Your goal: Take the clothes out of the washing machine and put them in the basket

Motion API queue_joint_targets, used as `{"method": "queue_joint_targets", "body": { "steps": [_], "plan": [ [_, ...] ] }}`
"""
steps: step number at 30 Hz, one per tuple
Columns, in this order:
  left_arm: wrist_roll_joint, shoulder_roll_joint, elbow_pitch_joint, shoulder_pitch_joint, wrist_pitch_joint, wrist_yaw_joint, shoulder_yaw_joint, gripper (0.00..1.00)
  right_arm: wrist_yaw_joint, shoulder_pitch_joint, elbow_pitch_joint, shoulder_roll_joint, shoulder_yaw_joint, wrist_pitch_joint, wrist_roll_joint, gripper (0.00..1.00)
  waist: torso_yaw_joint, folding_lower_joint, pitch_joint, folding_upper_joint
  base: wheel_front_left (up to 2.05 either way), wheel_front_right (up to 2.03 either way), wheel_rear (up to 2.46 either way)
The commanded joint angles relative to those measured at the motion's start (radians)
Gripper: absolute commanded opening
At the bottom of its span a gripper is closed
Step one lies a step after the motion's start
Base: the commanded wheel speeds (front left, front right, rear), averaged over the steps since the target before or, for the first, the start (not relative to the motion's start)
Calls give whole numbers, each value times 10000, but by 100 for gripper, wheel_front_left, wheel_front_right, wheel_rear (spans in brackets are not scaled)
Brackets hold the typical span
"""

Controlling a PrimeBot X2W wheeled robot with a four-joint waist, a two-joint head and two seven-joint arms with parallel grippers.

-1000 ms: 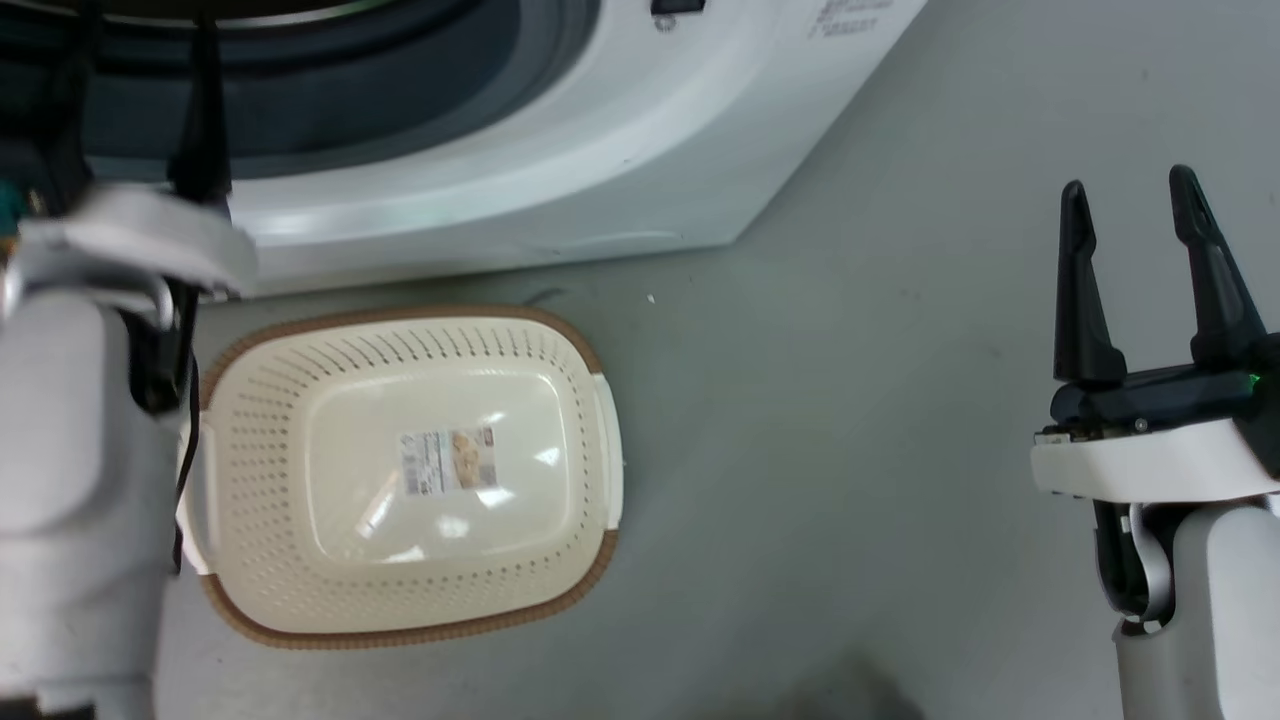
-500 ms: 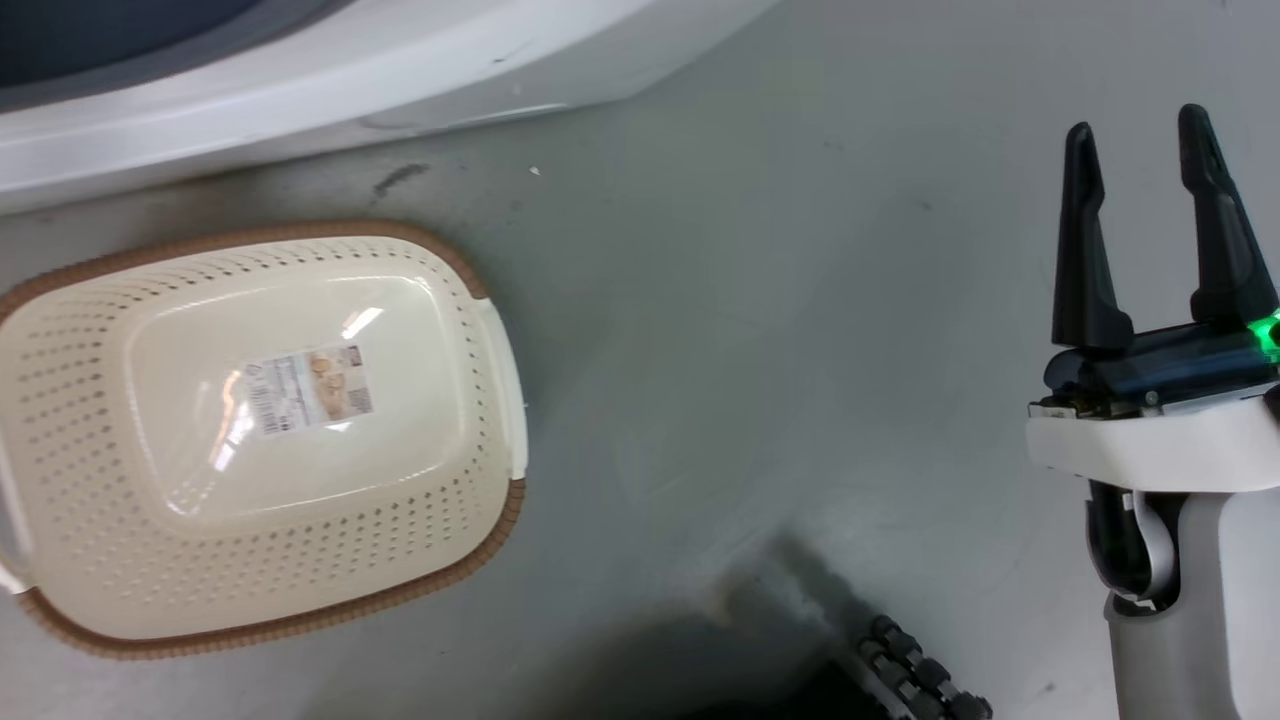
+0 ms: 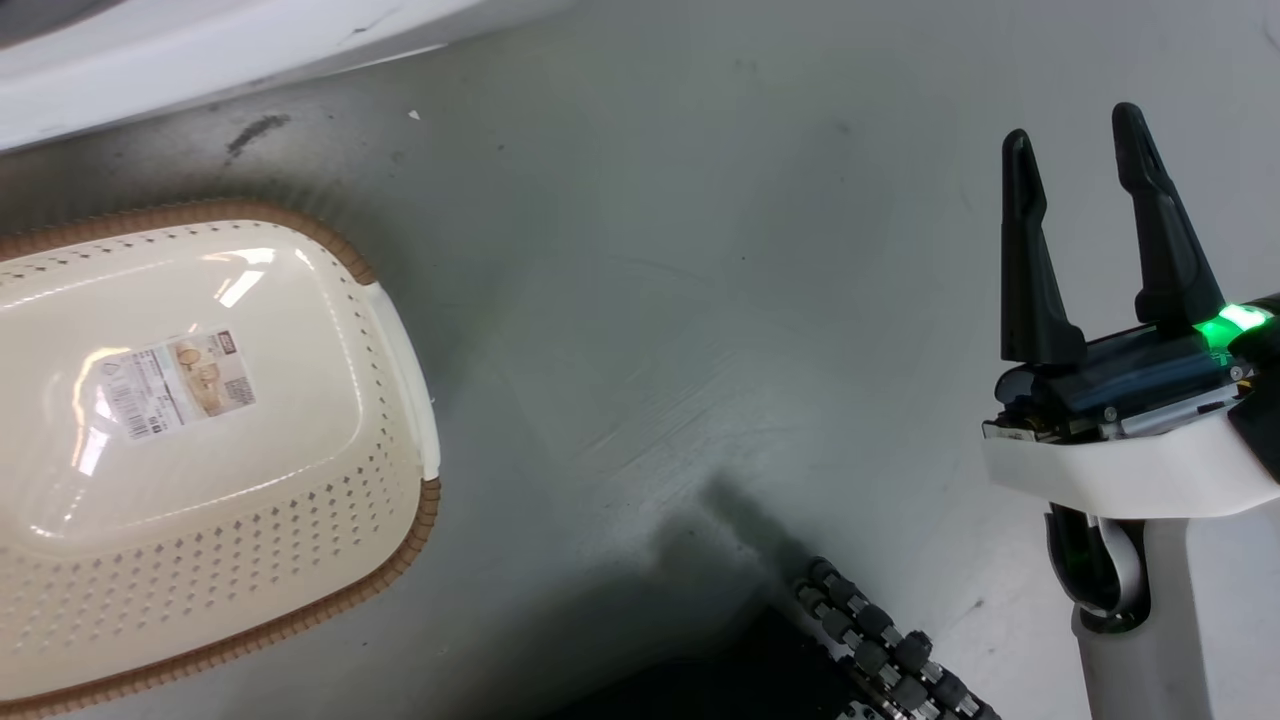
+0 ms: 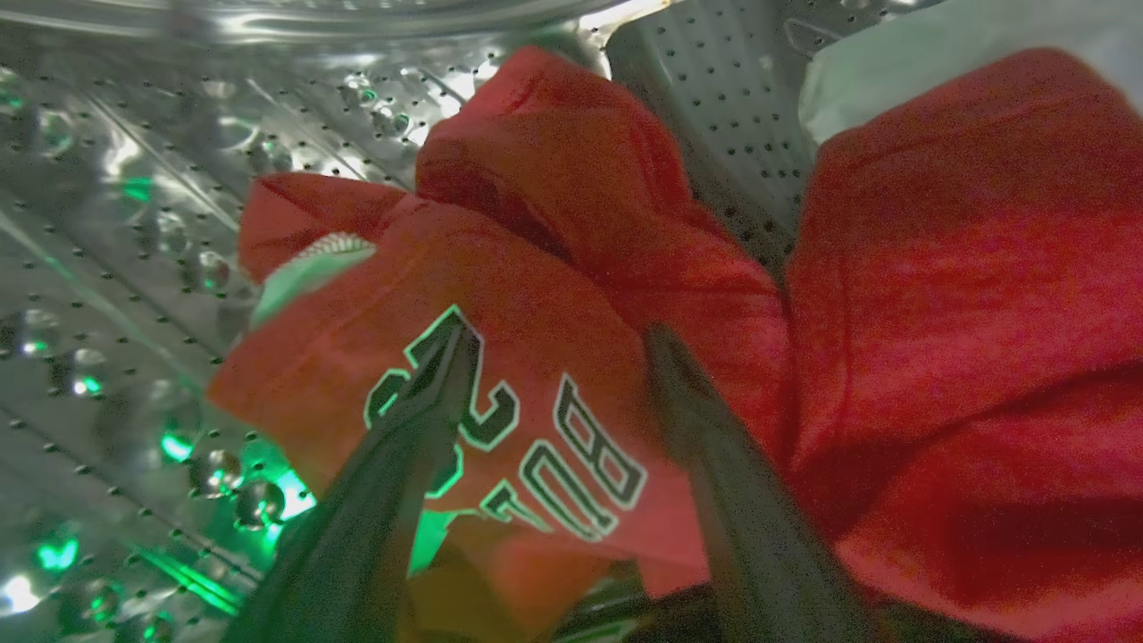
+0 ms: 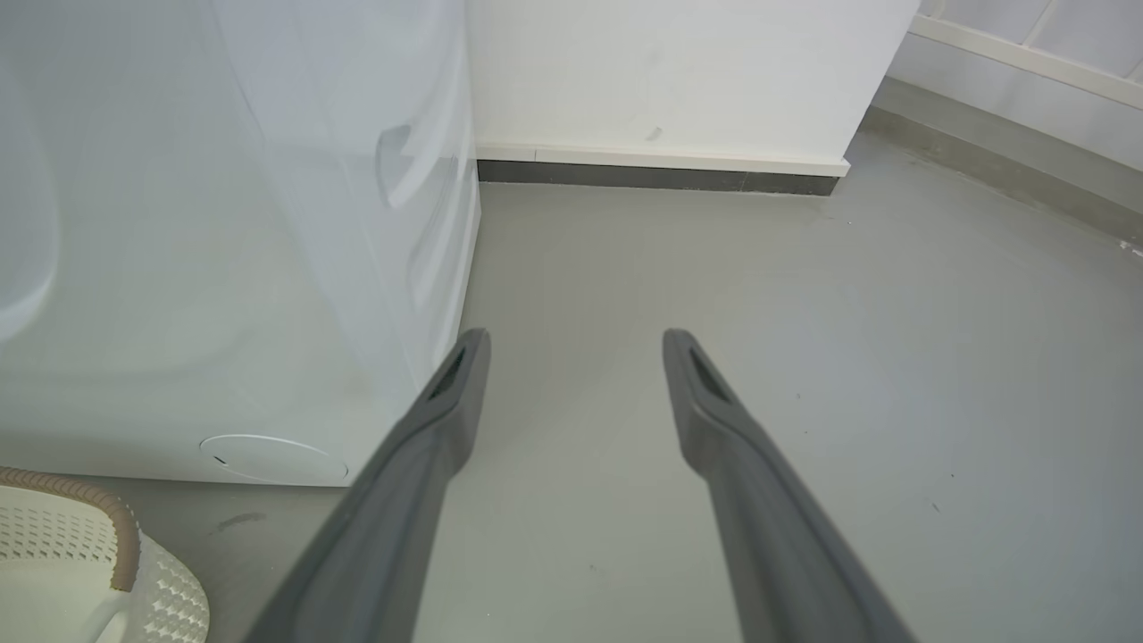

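Left hand (image 4: 558,353) is inside the washing machine (image 3: 200,60), in its steel drum (image 4: 134,223). Fingers spread, nothing pinched. The tips lie over the lettered fold of the clothes (image 4: 500,295); can't tell if they touch the fabric. Both red pieces are bunched against the drum wall, the lettered one at the fingertips and the second piece (image 4: 964,268) just beside it.

Outside the washing machine, off its front corner: right hand (image 3: 1072,122), fingers spread, holding nothing, above the grey floor (image 3: 700,250).

On the floor just in front of the washing machine's base sits the basket (image 3: 420,510), well apart from the right hand, with a paper label (image 3: 175,385) on its bottom.

Past the washing machine's side: white wall (image 5: 670,80) with a dark skirting strip (image 5: 625,176).
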Motion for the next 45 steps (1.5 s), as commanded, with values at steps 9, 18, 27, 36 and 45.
{"method": "queue_joint_targets", "body": {
  "steps": [9, 18, 27, 36, 45],
  "plan": [
    [144, 164, 484, -394, 462, 20, -330, 100, -10, 202, -166, 23, 55, -21, 179, 100, -222, -2, 312, 0, 0, 0, 0],
    [-293, 127, 620, -469, 707, 16, -865, 0, -10, 187, -220, 24, 17, -21, 197, 100, -187, -2, 391, 0, 0, 0, 0],
    [-292, 385, 606, -915, -715, 15, -1065, 0, -10, -106, -131, 24, 85, -21, 143, 100, -194, -2, 361, 0, 0, 0, 0],
    [-680, -169, 1157, -409, -2939, 15, -1148, 0, -10, -309, 34, 22, -326, -21, -261, 100, 288, -2, -432, 0, 0, 0, 0],
    [-1546, -1065, 1821, 1085, -4993, 14, -1209, 0, -10, -135, 307, 19, -802, -21, -850, 100, 1054, -2, -1807, 0, 0, 0, 0]
  ]
}}
